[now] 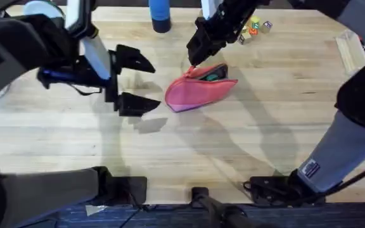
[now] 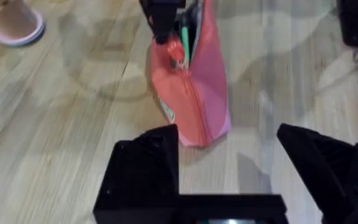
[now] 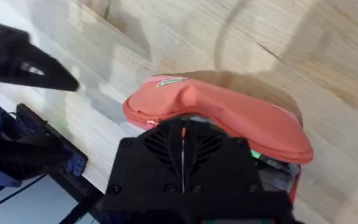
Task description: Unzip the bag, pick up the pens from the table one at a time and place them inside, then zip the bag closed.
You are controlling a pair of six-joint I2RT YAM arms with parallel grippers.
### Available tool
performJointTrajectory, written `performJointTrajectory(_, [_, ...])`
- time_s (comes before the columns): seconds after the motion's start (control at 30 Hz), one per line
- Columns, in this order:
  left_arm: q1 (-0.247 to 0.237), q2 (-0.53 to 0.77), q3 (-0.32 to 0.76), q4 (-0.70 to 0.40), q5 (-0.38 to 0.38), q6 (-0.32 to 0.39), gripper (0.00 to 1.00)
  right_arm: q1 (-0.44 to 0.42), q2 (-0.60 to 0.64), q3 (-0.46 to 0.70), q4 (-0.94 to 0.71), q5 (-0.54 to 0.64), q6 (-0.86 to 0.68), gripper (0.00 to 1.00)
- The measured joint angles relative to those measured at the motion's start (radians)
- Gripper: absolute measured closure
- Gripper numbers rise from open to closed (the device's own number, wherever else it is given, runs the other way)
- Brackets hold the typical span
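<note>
Nearest the camera, at the bottom of the overhead view, the two arm bases sit on a light wooden table [image 1: 233, 152]. Farther in, on the left, the left gripper [image 1: 134, 81] hovers with its fingers spread wide and nothing between them; it is just beside the bag's near-left end without touching it.

At the middle of the table lies the bag [image 1: 198, 92], a pink-red pouch lying on its side. Its zipper edge faces away from the arm bases and gapes open, showing dark lining. A green pen [image 2: 184, 34] shows inside the opening; a second, orange pen cannot be made out with certainty.

Just beyond the bag, the right gripper [image 1: 195, 58] is down at the open zipper edge. Its fingers are shut on the zipper pull.

No pens lie on the bare wood around the bag. Judging from this, unzipping is done and the pens are probably in; zipping the bag closed is what remains.

At the far edge stand a blue bottle [image 1: 160, 16] and some small coloured blocks [image 1: 255, 28].
</note>
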Motion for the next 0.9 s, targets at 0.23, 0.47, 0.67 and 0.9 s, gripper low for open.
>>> performJointTrajectory(0.23, [-0.098, 0.107, 0.0, 0.118, 0.045, -0.047, 0.007, 0.0, 0.0, 0.0, 0.0, 0.0, 0.0, 0.971])
performJointTrajectory(0.47, [-0.144, 0.223, 0.0, 0.251, 0.059, -0.16, 0.008, 0.0, 0.0, 0.001, 0.0, 0.0, 0.0, 0.971])
performJointTrajectory(0.67, [-0.186, 0.238, -0.002, 0.346, 0.05, -0.249, 0.007, 0.0, 0.0, 0.001, 0.001, 0.0, 0.0, 0.971])
performJointTrajectory(0.9, [-0.203, 0.238, -0.002, 0.39, 0.015, -0.355, 0.74, 0.0, 0.0, 0.001, 0.002, 0.0, 0.0, 0.972])
